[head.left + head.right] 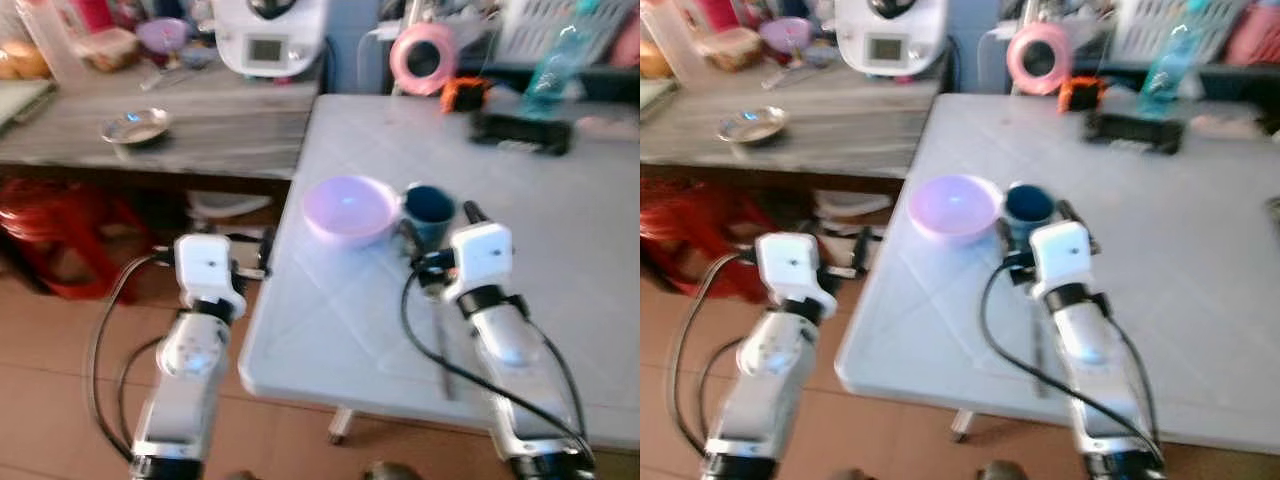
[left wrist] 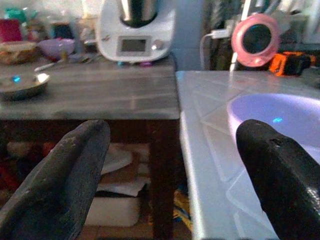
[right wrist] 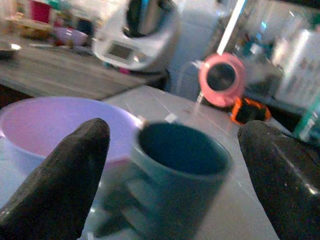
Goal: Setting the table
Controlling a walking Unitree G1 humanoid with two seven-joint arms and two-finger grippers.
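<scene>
Pale grey-white surface with faint diagonal tile lines, carrying the setting near its left edge. Beside it, on the robot's left, lower wooden counter with white kitchen appliance, small metal dish and blurred clutter behind; red stool below it, over reddish-brown floor. At the far end of the surface, pink round object, orange item, black bar-shaped object and blue-green bottle.

Lilac bowl, wide and shallow, upright, apparently plastic: judged light, stiff, little risk of breaking, likely to slide on the smooth top; best taken at the rim. Dark teal cup, just beside the bowl on its right, possibly touching; contents not discernible. Judged light to moderate in weight, smooth-walled, hence slippery; best taken across the wall below the rim, with care not to nudge the bowl.

Right gripper level with the cup, jaws spread wide to either side of it, not yet touching. Left gripper off the surface's left edge, jaws likewise spread, holding nothing, directed toward the wooden counter, the bowl off to its right.
</scene>
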